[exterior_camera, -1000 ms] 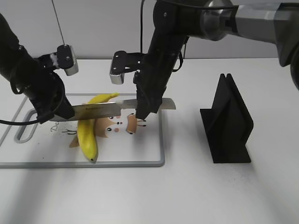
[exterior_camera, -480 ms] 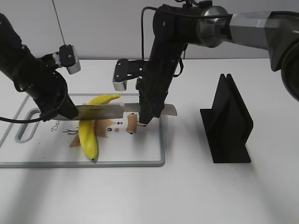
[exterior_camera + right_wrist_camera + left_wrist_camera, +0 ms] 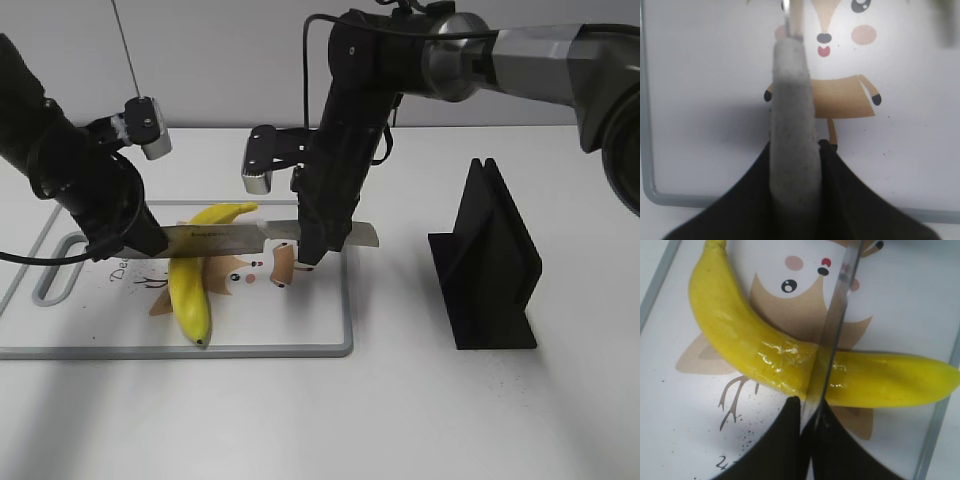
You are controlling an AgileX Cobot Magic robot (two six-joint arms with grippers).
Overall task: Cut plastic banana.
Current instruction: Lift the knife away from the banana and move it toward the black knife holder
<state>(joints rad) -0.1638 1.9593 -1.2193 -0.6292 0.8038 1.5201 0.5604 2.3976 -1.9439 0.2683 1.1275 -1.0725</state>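
Note:
The plastic banana is bright yellow and lies on the white cutting board. A knife is held level across it. My left gripper is shut on the blade's tip end. My right gripper is shut on the grey handle. In the left wrist view the blade runs from my left gripper across the middle of the banana; whether it touches cannot be told. In the right wrist view my right gripper clamps the handle above the board's cartoon print.
A black knife stand stands on the white table to the right of the board. The board has a handle slot at its left end. A back wall rises behind the table.
Both arms and the knife shifted slightly right and a little lower over the banana during the first half second. Since then nothing has moved.

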